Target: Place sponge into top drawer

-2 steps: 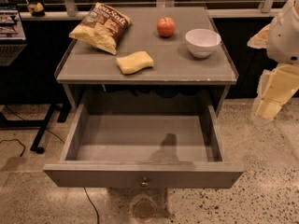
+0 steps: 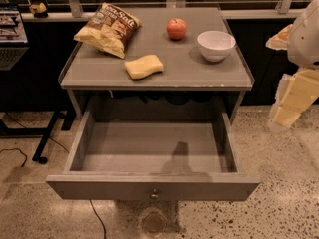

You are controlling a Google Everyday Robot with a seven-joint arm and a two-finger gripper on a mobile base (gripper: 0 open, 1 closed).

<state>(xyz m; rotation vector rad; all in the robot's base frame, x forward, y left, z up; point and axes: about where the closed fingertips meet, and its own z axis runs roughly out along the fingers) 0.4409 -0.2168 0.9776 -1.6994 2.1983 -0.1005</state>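
The pale yellow sponge [image 2: 143, 66] lies flat on the grey table top [image 2: 199, 71], near its front edge and left of centre. The top drawer [image 2: 153, 185] is pulled wide open below it; its inside is bare, and a small round knob sits in the middle of its front panel. My gripper [image 2: 284, 114] hangs at the far right of the view, beyond the table's right side, well above the height of the drawer. It is well apart from the sponge and holds nothing that I can see.
On the table top are a yellow-brown chip bag [image 2: 107, 28] at back left, a red apple [image 2: 177, 28] at back centre and a white bowl [image 2: 216, 45] at right. A black cable [image 2: 97, 218] runs over the speckled floor at front left. A dark desk leg [image 2: 47, 138] stands to the left.
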